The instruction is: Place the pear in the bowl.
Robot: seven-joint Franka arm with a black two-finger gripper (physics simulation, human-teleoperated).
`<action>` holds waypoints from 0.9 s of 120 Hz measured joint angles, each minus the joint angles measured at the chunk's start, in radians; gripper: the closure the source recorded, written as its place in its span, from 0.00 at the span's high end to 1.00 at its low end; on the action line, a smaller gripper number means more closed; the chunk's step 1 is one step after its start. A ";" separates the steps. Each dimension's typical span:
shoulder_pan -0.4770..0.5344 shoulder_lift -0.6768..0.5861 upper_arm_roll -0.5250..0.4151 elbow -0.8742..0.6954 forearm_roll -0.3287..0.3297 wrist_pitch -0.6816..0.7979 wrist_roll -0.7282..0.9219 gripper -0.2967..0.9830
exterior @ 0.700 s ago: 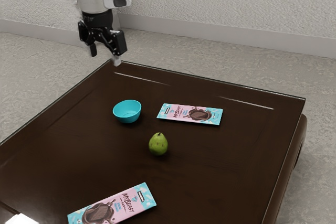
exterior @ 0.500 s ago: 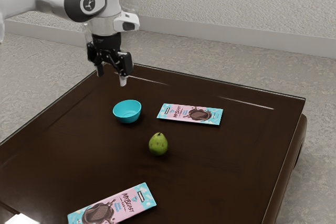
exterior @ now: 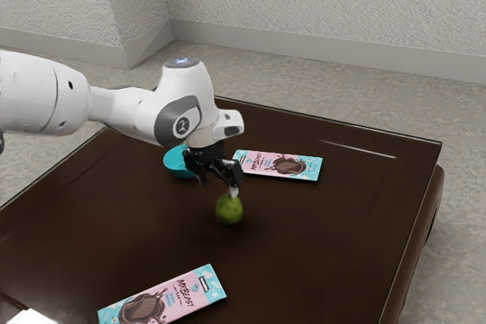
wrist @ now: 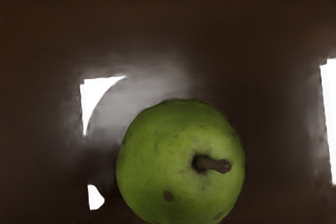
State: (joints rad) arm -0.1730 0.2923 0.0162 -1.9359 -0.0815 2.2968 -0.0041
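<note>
1. Pear: green, on the table, outside the bowl, roughly midway between the table's left and right edges as seen in the exterior view. Upright; the wrist view gives its brown stem and a few dark spots on the skin.
2. Gripper: black, low and just above the pear, pointing down. Its fingers stand apart with a gap between them: open, gripping nothing. One fingertip overlaps the pear's top in the exterior view; contact cannot be told.
3. Bowl: turquoise, near the pear, toward the table's far corner at the exterior view's left; partly hidden behind the gripper.
4. Chocolate bar, first: pink and light blue wrapper, lying flat near the table's far edge, on the far side of the pear.
5. Chocolate bar, second: similar wrapper, flat and set at a slant, well apart from the far edge; its near end is cut off by the exterior view's lower border.
6. Arm: white, reaching in over the table's left edge in the exterior view.
</note>
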 joint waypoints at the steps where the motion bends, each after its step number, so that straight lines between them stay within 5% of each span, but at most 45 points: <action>1: 0.000 0.002 -0.002 0.004 0.000 0.004 0.001 0.77; 51: -0.001 0.042 -0.007 -0.114 -0.100 0.217 0.076 0.77; 108: -0.002 0.117 0.002 -0.091 -0.115 0.292 0.138 0.77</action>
State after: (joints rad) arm -0.1747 0.4096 0.0186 -2.0272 -0.1967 2.5885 0.1340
